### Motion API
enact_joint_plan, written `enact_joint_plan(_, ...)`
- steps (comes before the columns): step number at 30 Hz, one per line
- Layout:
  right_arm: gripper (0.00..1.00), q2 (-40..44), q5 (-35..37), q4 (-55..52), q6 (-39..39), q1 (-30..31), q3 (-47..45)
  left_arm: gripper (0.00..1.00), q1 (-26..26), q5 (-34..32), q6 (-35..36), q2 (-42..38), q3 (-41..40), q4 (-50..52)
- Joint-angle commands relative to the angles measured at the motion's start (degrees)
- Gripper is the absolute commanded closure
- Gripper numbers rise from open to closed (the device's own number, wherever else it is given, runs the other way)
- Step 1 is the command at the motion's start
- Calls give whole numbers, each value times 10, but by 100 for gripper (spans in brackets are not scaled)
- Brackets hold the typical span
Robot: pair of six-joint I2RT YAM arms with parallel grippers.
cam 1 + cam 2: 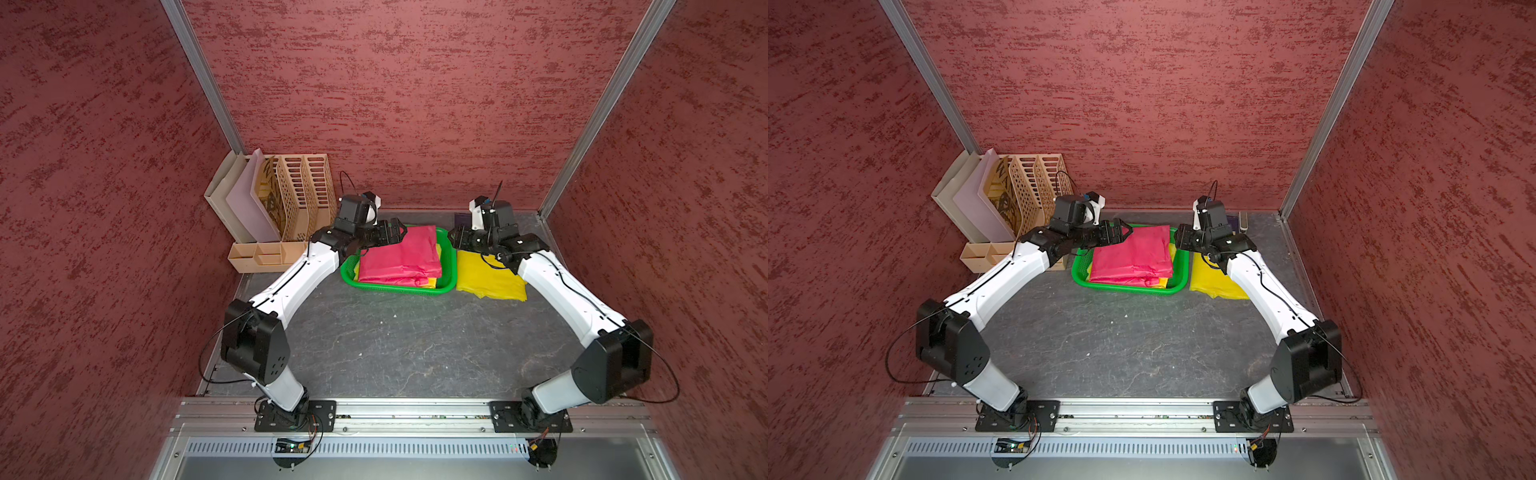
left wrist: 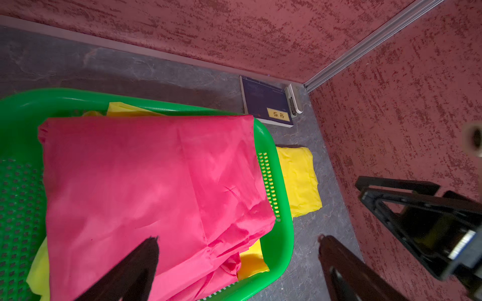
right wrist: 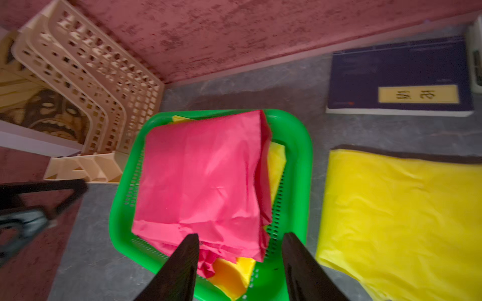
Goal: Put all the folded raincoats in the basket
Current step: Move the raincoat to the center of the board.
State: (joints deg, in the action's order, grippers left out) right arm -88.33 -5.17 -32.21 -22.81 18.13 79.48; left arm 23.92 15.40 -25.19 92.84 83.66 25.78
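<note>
A pink folded raincoat (image 1: 401, 255) (image 1: 1133, 255) (image 2: 146, 177) (image 3: 203, 177) lies in the green basket (image 1: 395, 289) (image 1: 1129, 289) (image 2: 281, 247) (image 3: 300, 156), on top of a yellow folded one (image 3: 276, 161) (image 2: 253, 263). Another yellow folded raincoat (image 1: 486, 278) (image 1: 1212, 280) (image 3: 404, 213) lies flat on the table just right of the basket. My left gripper (image 1: 399, 232) (image 1: 1125, 232) (image 2: 238, 239) hovers over the basket's far left corner, wide open and holding nothing. My right gripper (image 1: 453, 239) (image 1: 1177, 239) (image 3: 240, 235) hangs at the basket's far right corner, open and empty.
A beige slotted file organizer (image 1: 291, 199) with folders stands at the back left, a small beige tray (image 1: 266, 255) in front of it. A dark blue book (image 2: 266, 101) (image 3: 399, 78) and a white device (image 2: 294, 99) lie at the back right corner. Red walls enclose three sides.
</note>
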Motion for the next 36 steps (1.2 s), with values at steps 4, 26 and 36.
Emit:
enact_joint_plan(4,40,-65,65,-73,11,-57,-64,0,1,-20,-29,-57,-126,-10)
enact_joint_plan(26,42,-274,93,-83,13,-89,10,0,41,2,-64,-190,-246,-21)
enact_joint_plan(36,44,-152,77,-113,-12,-80,-122,0,48,-6,-65,-202,-262,-7)
